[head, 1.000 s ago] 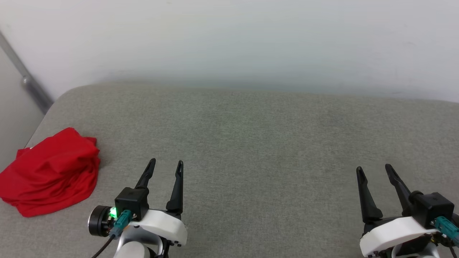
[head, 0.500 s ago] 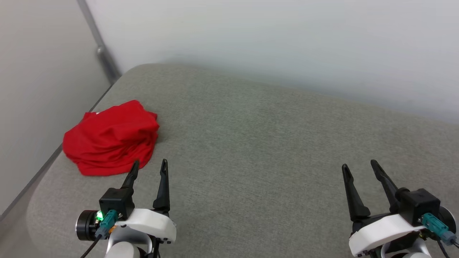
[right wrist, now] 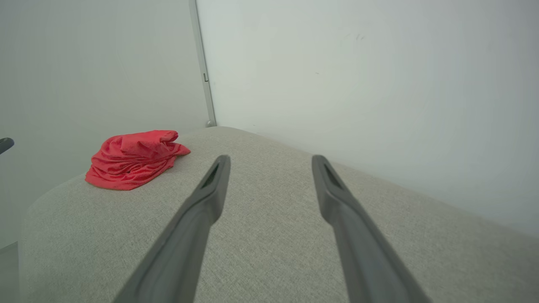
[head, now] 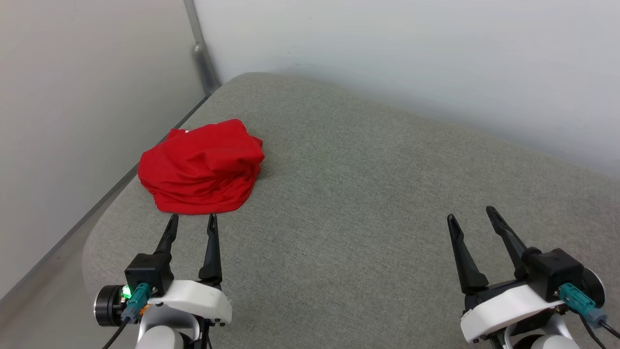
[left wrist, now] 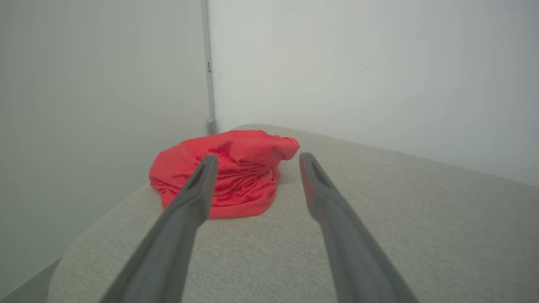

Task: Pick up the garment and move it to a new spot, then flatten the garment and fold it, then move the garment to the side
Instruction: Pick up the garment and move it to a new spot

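The crumpled red shirt lies near the left edge of the gray cushion, just beyond the tips of the left gripper, which is spread and empty; the right gripper, equally spread and empty, is well apart from it.

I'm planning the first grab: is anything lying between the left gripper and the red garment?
Nothing visible does. The garment lies bunched near the left corner of the cushion. The left gripper, jaws open, points at its near edge, with bare grey fabric between them.
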